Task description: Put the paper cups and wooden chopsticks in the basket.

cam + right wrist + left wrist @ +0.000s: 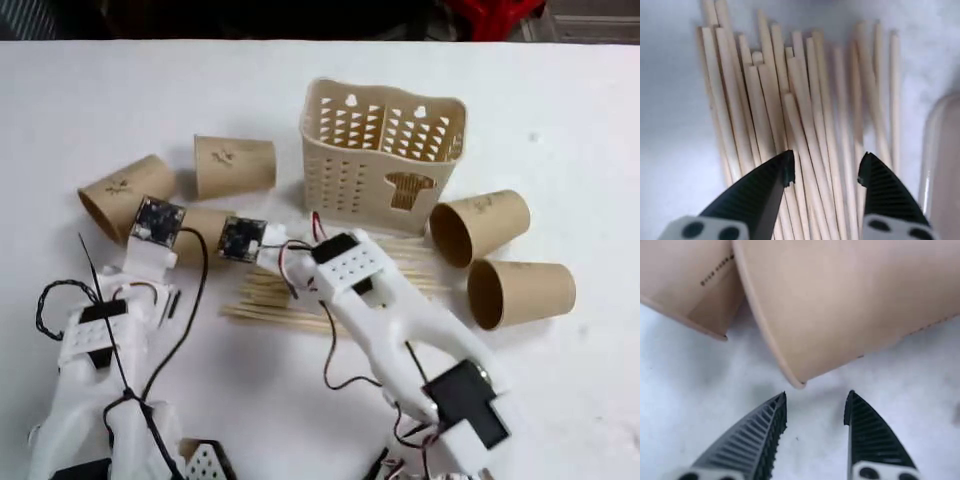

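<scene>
At the desk's left edge the first cup [122, 192] lies on its side, mouth toward the front-left corner. The second cup [205, 232] lies just beside it, partly under the left wrist. The left fingers [777, 412] sit low over the desk just short of a cup's rim, spread wide with nothing between them; I judge they are placed to close on that rim. The third cup [235, 165] lies on its side nearer the back edge, just left of the basket [385, 150]. The chopsticks [300, 305] lie flat in a loose fan at mid-desk, in front of the basket. The right fingers [782, 172] hang just above them, wide open and empty, set across the sticks so that closing would likely pinch several at once. The basket stands upright toward the back edge, mouth up, and seems split into two compartments. No cup or stick shows in either, so nothing looks packed yet. Toward the right edge, off the basket's front-right corner, the fourth cup [480, 225] and fifth cup [520, 292] lie on their sides close together. Their mouths face the chopsticks, and nothing shows inside them.
</scene>
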You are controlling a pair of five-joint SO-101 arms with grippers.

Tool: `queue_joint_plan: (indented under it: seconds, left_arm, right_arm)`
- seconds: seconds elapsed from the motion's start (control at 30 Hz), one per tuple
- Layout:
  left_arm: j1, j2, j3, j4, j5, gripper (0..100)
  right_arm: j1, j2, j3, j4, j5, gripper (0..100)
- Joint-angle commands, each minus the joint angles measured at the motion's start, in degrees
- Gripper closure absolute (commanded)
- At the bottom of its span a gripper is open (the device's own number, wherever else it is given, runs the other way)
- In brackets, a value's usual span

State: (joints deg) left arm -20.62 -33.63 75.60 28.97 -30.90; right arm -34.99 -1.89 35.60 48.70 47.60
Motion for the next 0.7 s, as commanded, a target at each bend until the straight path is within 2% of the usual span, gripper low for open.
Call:
queue_joint_plan:
  seconds: [0.0,0.23,0.57,0.67]
  left_arm:
    - [0.7,-2.3,-0.3,-1.1,-0.5,80]
    - [0.7,-2.3,-0.3,-1.1,-0.5,80]
    - [0.7,-2.3,-0.3,-1.1,-0.5,80]
    - [0.7,-2.3,-0.3,-1.1,-0.5,80]
  right_arm:
    - [-0.6,1.2,-3.1,0.0,0.7,77.6]
    - [0.0,1.6,-2.9,0.0,1.0,90.8]
    - [-0.1,1.8,-2.7,0.0,1.0,91.0]
    - [0.0,1.9,-2.7,0.0,1.0,88.1]
